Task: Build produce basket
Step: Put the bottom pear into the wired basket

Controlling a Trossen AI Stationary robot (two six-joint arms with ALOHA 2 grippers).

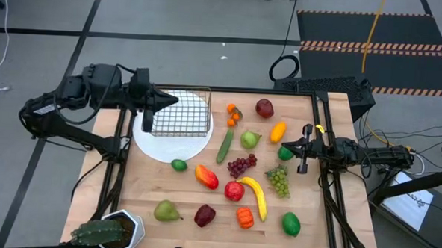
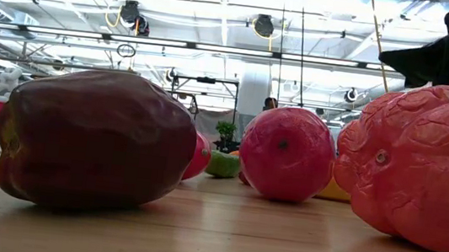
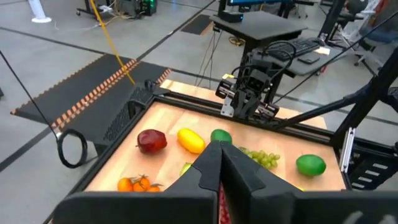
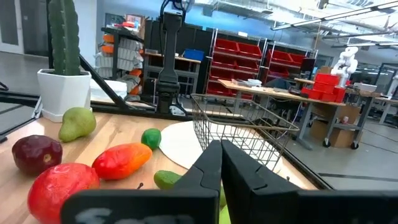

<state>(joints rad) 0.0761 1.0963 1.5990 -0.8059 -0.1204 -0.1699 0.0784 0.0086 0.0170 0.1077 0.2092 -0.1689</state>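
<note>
High view: basket (image 1: 182, 112) on plate (image 1: 172, 140), produce (image 1: 238, 166) beside.

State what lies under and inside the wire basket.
The wire basket stands on a round white plate. Inside, no produce shows; the left gripper covers its corner.

High view: slanting down over tabletop (image 1: 151, 188). Low view: tabletop level, near produce (image 2: 92, 138). Wrist views look past fingers (image 3: 217, 171), both seeing produce.
</note>
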